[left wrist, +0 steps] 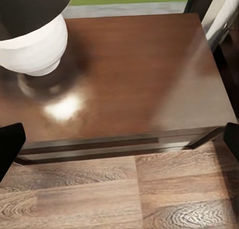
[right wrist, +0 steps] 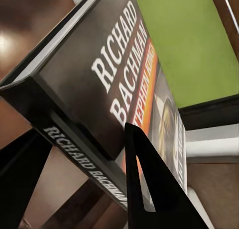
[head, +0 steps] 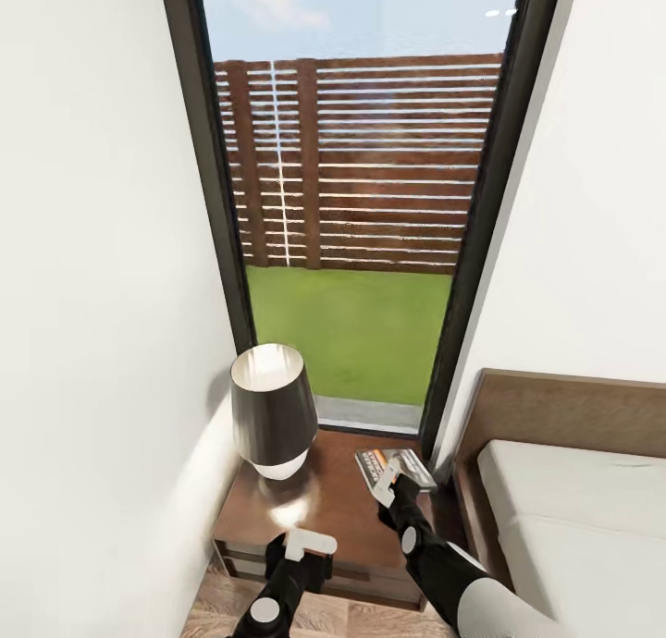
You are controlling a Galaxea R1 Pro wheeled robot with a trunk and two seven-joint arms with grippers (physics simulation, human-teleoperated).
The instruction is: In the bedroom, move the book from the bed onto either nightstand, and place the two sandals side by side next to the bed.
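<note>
The right gripper [head: 396,476] is closed on the book [head: 396,464], one finger [right wrist: 149,189] on the cover and one under it. It holds the book just over the back right corner of the nightstand [head: 324,509], near the window [head: 361,203] and beside the bed [head: 555,490]. I cannot tell if the book touches the wood. The lamp [head: 273,411] stands on the left part of the nightstand. The left gripper [head: 310,545] hangs by the front edge, fingers wide apart and holding nothing.
</note>
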